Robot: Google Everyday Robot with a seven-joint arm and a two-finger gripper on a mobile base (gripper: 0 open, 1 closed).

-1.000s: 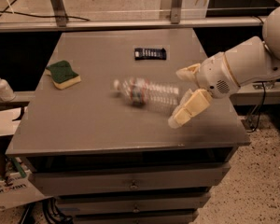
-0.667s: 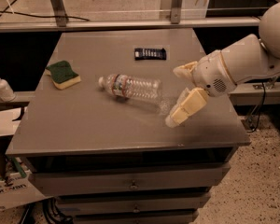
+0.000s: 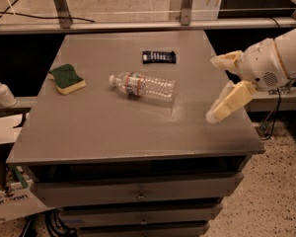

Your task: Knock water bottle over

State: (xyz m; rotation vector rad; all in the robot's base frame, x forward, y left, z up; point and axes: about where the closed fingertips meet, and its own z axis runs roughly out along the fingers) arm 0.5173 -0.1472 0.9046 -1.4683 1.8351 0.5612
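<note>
The water bottle (image 3: 143, 86), clear ribbed plastic with a white cap and a red-and-white label band, lies on its side near the middle of the grey table (image 3: 113, 127), cap pointing left. My gripper (image 3: 218, 88) is at the table's right edge, well to the right of the bottle and apart from it. Its two cream fingers are spread open and hold nothing.
A green and yellow sponge (image 3: 67, 78) lies at the table's left. A dark flat packet (image 3: 159, 57) lies at the back. A small white pump dispenser (image 3: 1, 91) stands on a ledge left of the table. Drawers are below the tabletop.
The bottle has rolled left and come to rest on its side. My gripper has pulled back to the right, away from it.
</note>
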